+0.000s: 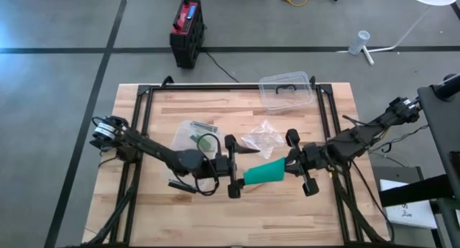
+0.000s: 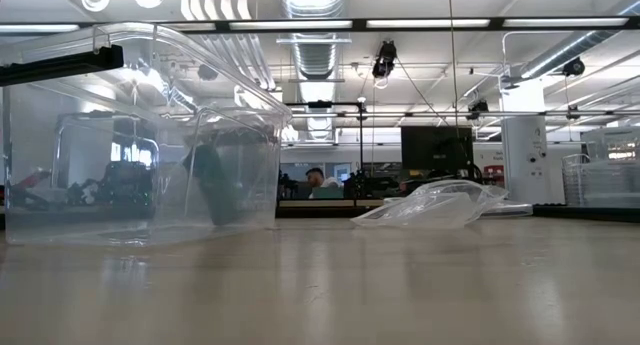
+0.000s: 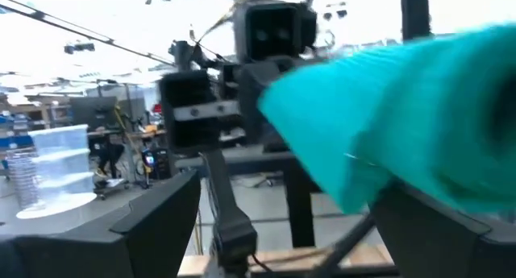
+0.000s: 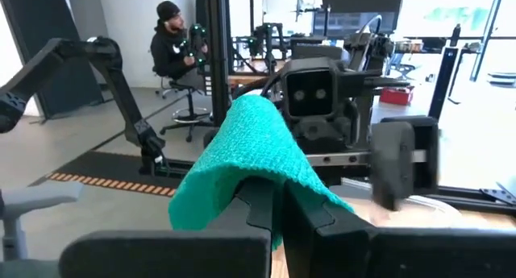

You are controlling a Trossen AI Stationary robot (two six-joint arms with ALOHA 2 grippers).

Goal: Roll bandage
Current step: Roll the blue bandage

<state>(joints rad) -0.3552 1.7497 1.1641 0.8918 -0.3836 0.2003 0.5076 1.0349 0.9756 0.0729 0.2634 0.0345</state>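
Note:
A teal bandage (image 1: pixel 264 173) stretches between my two grippers over the middle of the table. My right gripper (image 1: pixel 290 165) reaches in from the table's right and is shut on the bandage's right end (image 4: pixel 242 149). My left gripper (image 1: pixel 240 169) reaches in from the left and is open wide, with its fingers (image 3: pixel 161 221) on either side of the bandage's left end (image 3: pixel 403 125). I cannot tell whether a left finger touches the bandage. The low view shows neither the grippers nor the bandage. My right gripper has the bandage's right end (image 4: pixel 266 169) between its two shut fingers (image 4: pixel 318 217). The fingers come level from the table's right. The cloth drapes over the fingers' tops and hangs down both sides, hiding the place of contact. The rest reaches toward my left gripper.
A clear plastic container (image 1: pixel 287 92) stands at the far edge. A crumpled clear bag (image 1: pixel 262 136) and a clear packet with a green item (image 1: pixel 201 136) lie just beyond the grippers. A black frame (image 1: pixel 144 97) edges the table. A person (image 4: pixel 173 44) sits in the room beyond.

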